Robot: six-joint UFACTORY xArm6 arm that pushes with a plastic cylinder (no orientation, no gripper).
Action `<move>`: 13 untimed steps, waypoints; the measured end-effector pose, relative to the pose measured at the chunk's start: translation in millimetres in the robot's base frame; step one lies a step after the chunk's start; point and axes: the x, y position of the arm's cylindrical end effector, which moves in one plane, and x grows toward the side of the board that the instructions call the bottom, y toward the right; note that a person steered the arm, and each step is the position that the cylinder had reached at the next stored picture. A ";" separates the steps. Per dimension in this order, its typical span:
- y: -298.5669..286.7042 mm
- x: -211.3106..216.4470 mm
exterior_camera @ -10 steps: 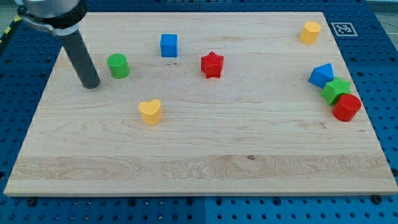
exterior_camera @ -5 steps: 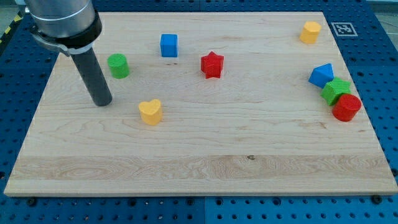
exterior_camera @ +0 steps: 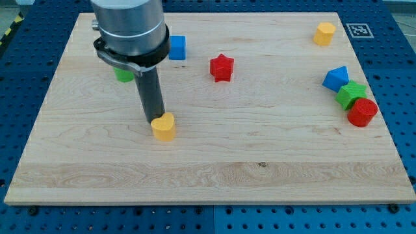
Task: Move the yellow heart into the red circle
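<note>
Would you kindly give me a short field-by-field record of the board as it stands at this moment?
my tip: touching the yellow heart's left side
yellow heart: left of board centre
red circle: far right, touching the green block
blue block: just above the green block
red star: upper middle
blue cube: upper left, beside the arm
green cylinder: mostly hidden behind the arm
yellow block: top right

green block (exterior_camera: pixel 123 75) mostly hidden behind arm, shape unclear
</note>
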 end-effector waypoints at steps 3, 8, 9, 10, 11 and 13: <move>1.4 29.7; 59.4 45.7; 93.3 45.7; 107.4 45.7; 121.4 45.7; 131.2 43.0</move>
